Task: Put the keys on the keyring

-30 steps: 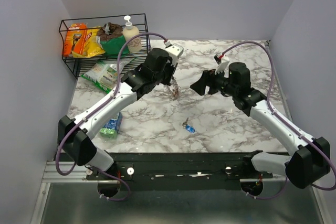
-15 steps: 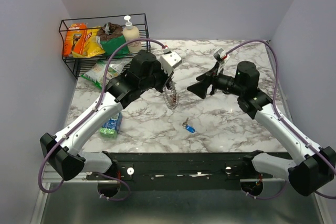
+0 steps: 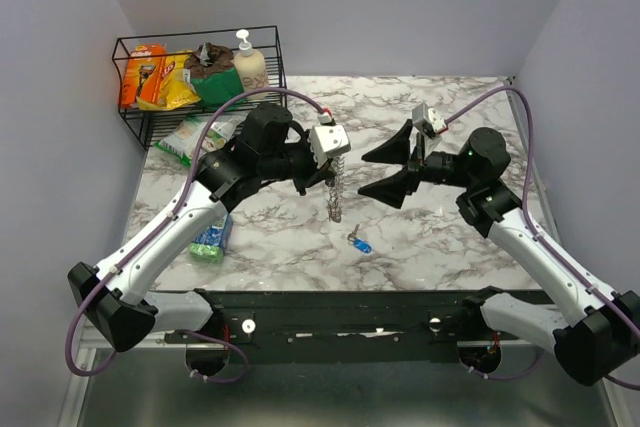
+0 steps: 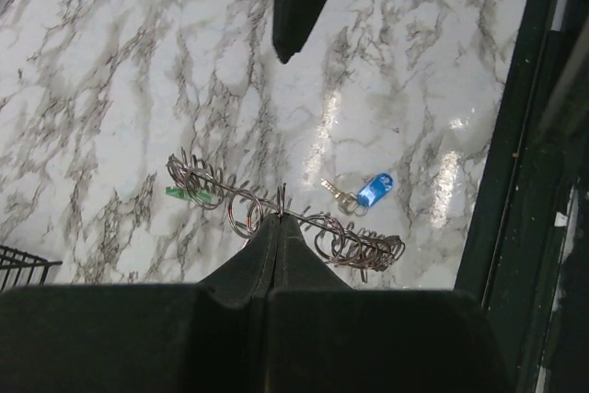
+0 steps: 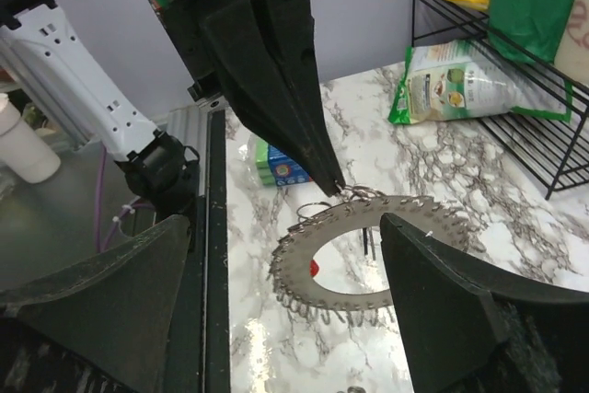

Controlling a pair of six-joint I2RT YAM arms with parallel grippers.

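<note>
Right wrist view has the keyring (image 5: 296, 269) hanging just ahead of our right hand (image 3: 368, 175), whose jaws stand wide with nothing between them. Our left hand (image 5: 333, 181) is clamped on one small spot of the ring's top rim, so the ring dangles below that hand and appears clear of the counter (image 3: 450, 237). A red key (image 5: 314, 269) and a green key (image 4: 179, 193) seem to hang on it already. A blue key (image 3: 358, 242) lies on the counter, lower than both hands and nearer our bases.

We judge the ring stiff, thin and light, but free to swing and twist on so small a pinch. Its toothed rim should snag rather than slip. The blue key is tiny and lies flat on slick marble, so we would take it by its coloured head and expect it to skate.
</note>
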